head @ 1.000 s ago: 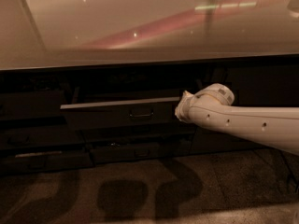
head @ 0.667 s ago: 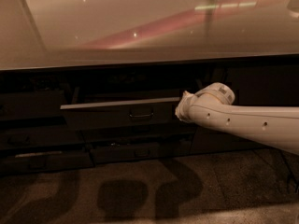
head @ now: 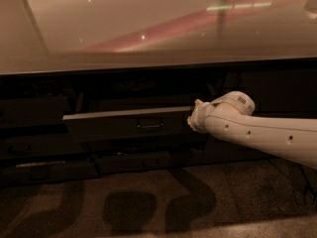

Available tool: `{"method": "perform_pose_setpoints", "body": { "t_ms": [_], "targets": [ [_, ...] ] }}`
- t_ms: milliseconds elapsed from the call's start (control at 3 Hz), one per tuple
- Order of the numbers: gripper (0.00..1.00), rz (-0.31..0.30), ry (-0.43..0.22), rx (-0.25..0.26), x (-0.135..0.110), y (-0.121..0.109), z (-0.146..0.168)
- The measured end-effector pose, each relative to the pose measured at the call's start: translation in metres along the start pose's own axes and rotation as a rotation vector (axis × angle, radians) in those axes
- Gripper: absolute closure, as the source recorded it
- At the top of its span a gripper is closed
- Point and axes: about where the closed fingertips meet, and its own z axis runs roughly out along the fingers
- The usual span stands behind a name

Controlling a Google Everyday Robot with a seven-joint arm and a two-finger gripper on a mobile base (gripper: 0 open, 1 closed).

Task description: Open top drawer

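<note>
Presently we note the top drawer (head: 124, 125) standing partly pulled out from the dark cabinet face, just under the pale worktop (head: 99, 33). Its light top edge shows as a long strip, and its small pull handle (head: 150, 125) sits at the centre of the front. The claw (head: 194, 119) is at the right end of the drawer front, at or touching its corner, on the end of the white arm (head: 267, 133) that reaches in from the right. The claw is closed, but we cannot tell whether it actually grips the edge. We judge the drawer to be a stiff, rigid box on runners. It is probably fairly heavy for its width and smooth on the face, so a push on the flat front would likely slip. The centre handle looks the surest place to take hold, as a pull there should run straight. A pull at the right corner may rack the box sideways and bind it. A lower drawer (head: 143, 161) with a like handle sits flush beneath. Against the frame a second earlier, we record a small change: the drawer stands out slightly further and the claw is at the same corner.
</note>
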Motion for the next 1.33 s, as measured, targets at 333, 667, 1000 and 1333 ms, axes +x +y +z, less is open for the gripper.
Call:
{"method": "perform_pose_setpoints", "body": {
  "t_ms": [333, 667, 1000, 1333],
  "targets": [
    [1.00, 0.009, -0.005, 0.008, 0.0092, 0.0020, -0.0092],
    [1.00, 0.009, -0.005, 0.008, 0.0074, 0.0019, -0.0111],
    [1.00, 0.008, -0.005, 0.008, 0.0067, 0.0013, -0.0124],
    [1.00, 0.002, -0.002, 0.005, 0.0090, 0.0054, -0.0150]
  ]
}}
